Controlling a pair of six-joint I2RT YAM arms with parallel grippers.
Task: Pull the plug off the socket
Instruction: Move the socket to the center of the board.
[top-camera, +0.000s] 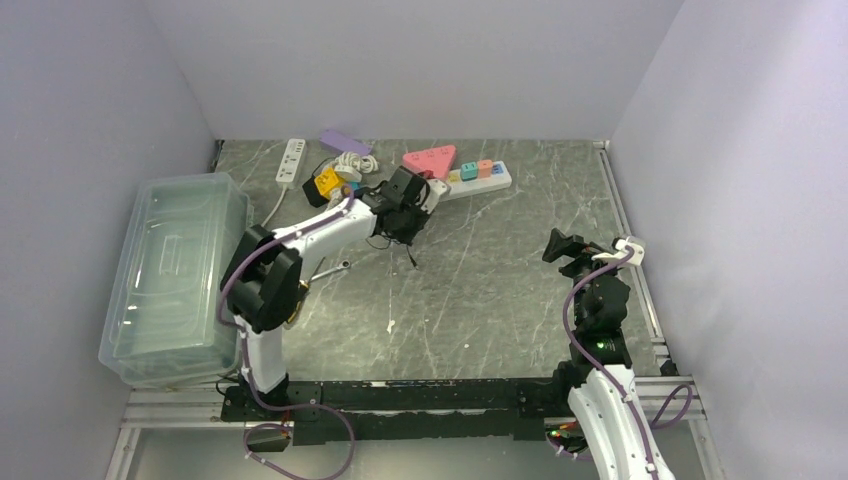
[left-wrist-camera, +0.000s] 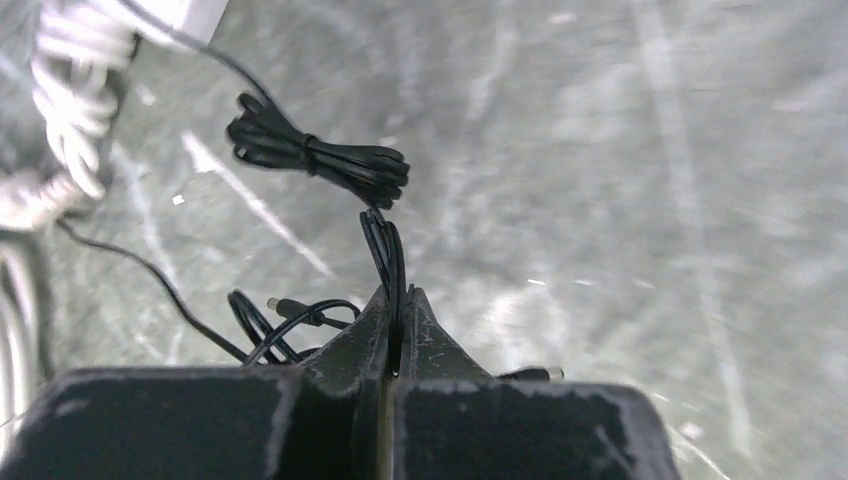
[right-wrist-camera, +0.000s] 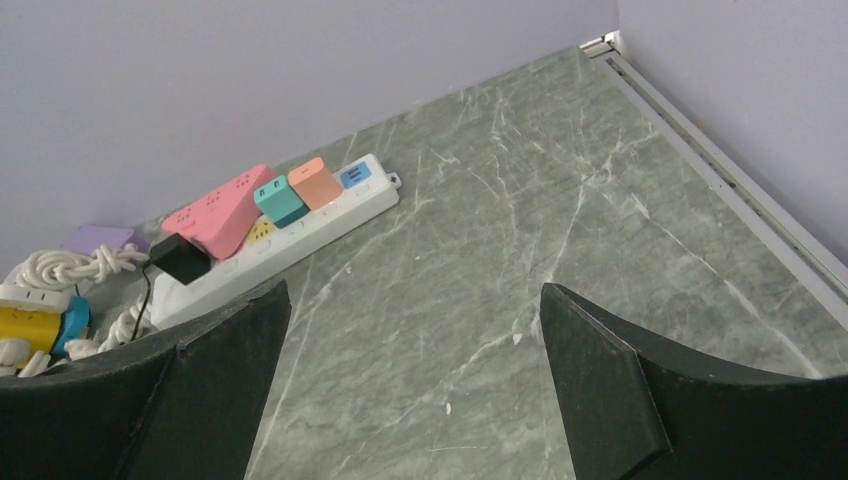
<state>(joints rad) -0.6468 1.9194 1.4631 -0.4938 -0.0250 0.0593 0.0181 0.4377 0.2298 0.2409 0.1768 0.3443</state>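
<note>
Your left hand (left-wrist-camera: 398, 303) is clenched tight on a loop of thin black cord (left-wrist-camera: 384, 240) just above the tabletop (left-wrist-camera: 600, 200). Your right hand (right-wrist-camera: 412, 298) is spread wide and holds nothing. The black plug (right-wrist-camera: 180, 258) sits on the end of the white power strip (right-wrist-camera: 335, 212).

A power strip (top-camera: 487, 181) is lying at the back of the table (top-camera: 500, 300), a plug (right-wrist-camera: 180, 258) sitting in its left end, a bin (top-camera: 175, 270) standing far left.

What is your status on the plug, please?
Left gripper shut on thin black cable. Right gripper open, away. Black plug seated in white power strip. White cord coils alongside.
</note>
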